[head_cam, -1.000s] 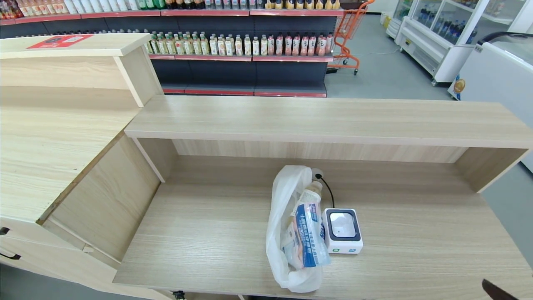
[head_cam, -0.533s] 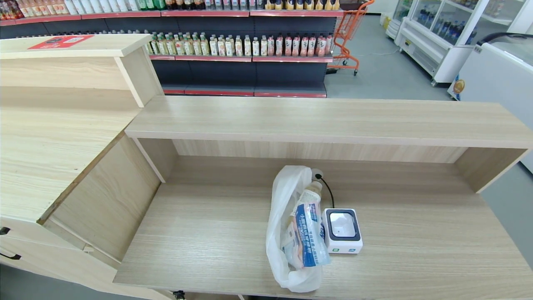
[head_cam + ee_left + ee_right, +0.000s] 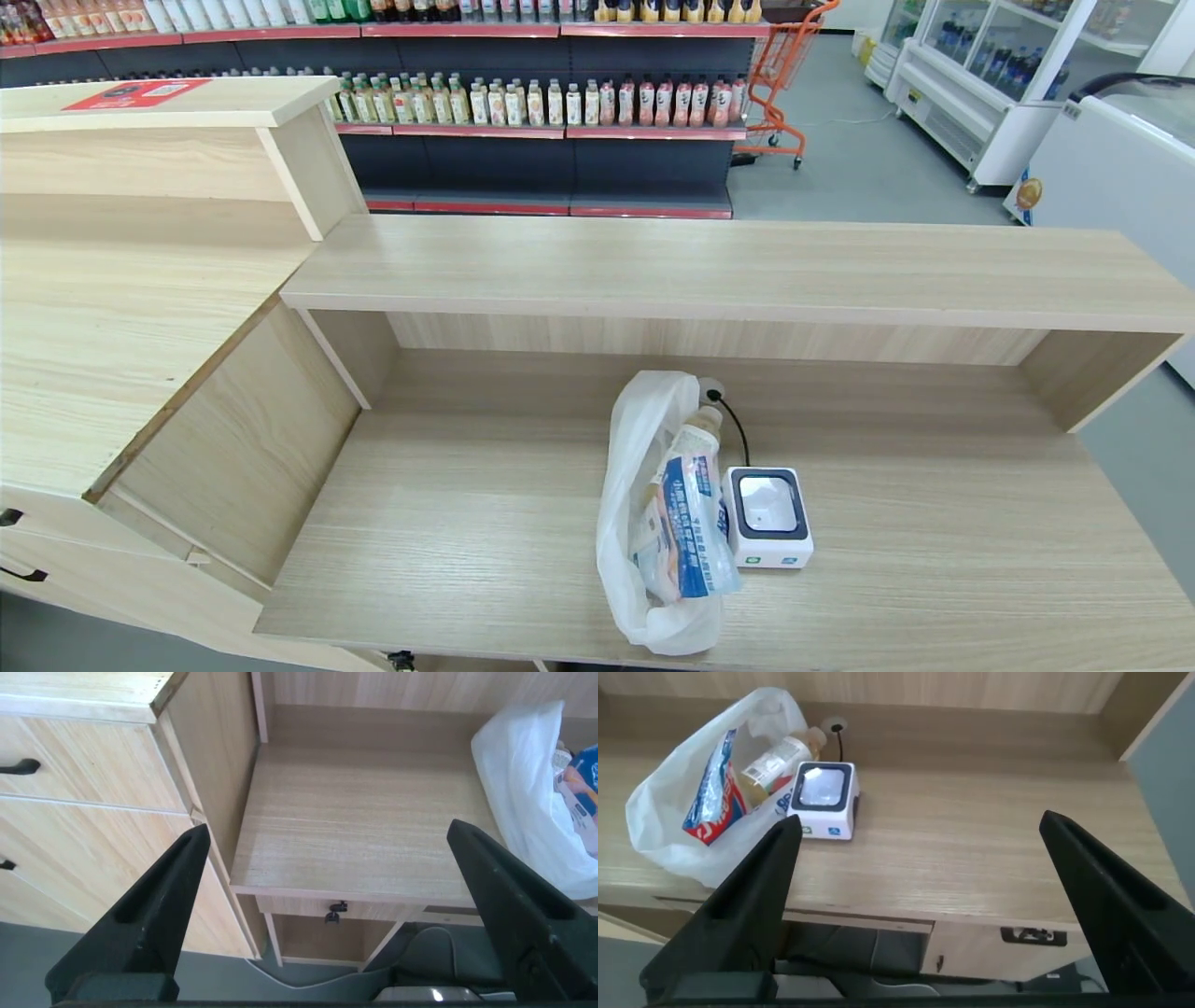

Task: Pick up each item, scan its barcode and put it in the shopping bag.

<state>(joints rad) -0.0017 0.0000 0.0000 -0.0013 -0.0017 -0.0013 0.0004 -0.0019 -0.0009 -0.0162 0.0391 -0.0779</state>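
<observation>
I read both claws as released: the left gripper and the right gripper are spread and hold nothing. The shopping bag lies at the front edge of the desk. It contains a bottle and a packet, and the scanner sits just beside it.

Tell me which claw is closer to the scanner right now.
Right. The right claw hangs open off the counter's near edge, facing the scanner; the left claw hangs open farther left, beyond the shopping bag.
</observation>
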